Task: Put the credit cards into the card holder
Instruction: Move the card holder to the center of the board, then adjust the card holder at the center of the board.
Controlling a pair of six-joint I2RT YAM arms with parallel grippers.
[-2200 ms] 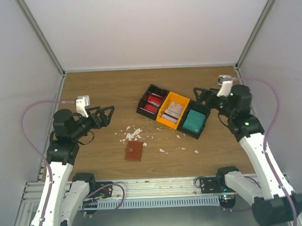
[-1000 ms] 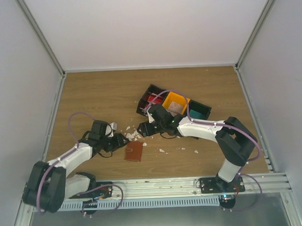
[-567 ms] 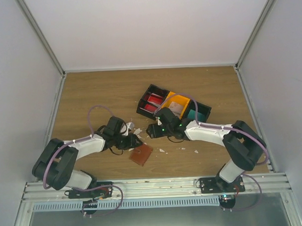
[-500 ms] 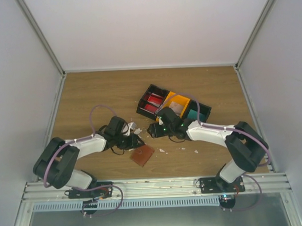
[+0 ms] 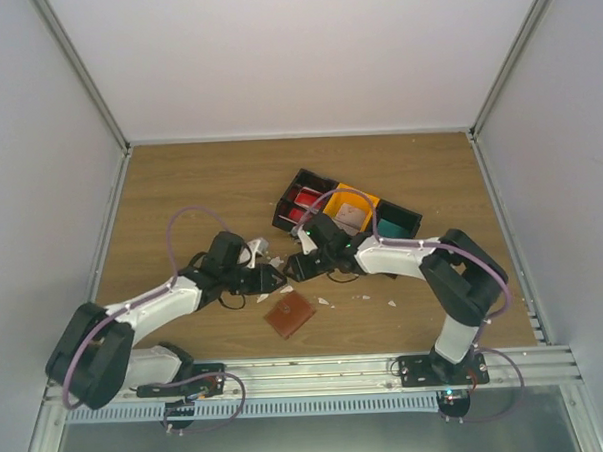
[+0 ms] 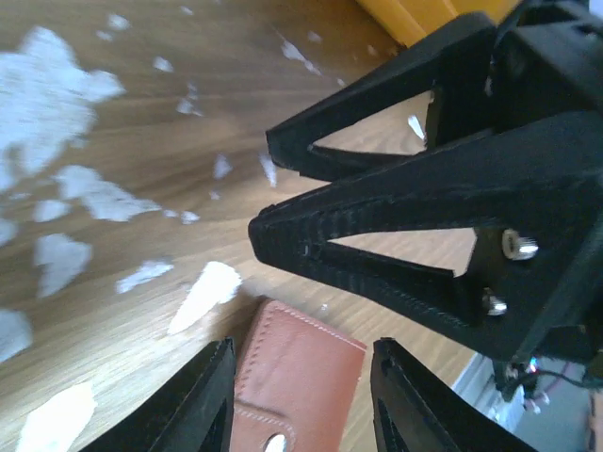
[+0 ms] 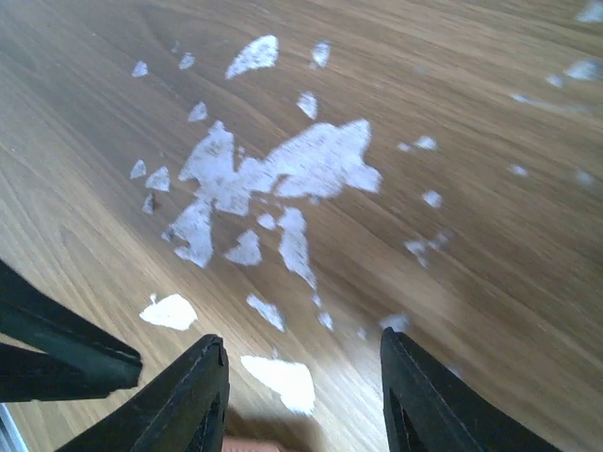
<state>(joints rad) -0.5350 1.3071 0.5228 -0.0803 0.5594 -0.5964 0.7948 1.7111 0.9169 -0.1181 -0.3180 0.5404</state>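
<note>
Top: card holder (image 5: 290, 314) flat on surface (image 5: 180, 191), just near-side of left pincer (image 5: 277, 284) and right pincer (image 5: 295, 269); credit cards (image 5: 303, 204) in bin tray (image 5: 406, 219). Left wrist: left pincer spread, empty, card holder below it. Right wrist: right pincer spread, empty, over white scraps (image 7: 283, 169).

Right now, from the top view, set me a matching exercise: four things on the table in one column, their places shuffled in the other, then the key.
1 card holder
2 red cards
3 whitish card
4 white scraps

A orange compartment of the tray
B scattered over the wood
C left black compartment
D on the wood, closest to the arm bases

Pairs: 1-D, 2-C, 3-A, 4-B
</note>
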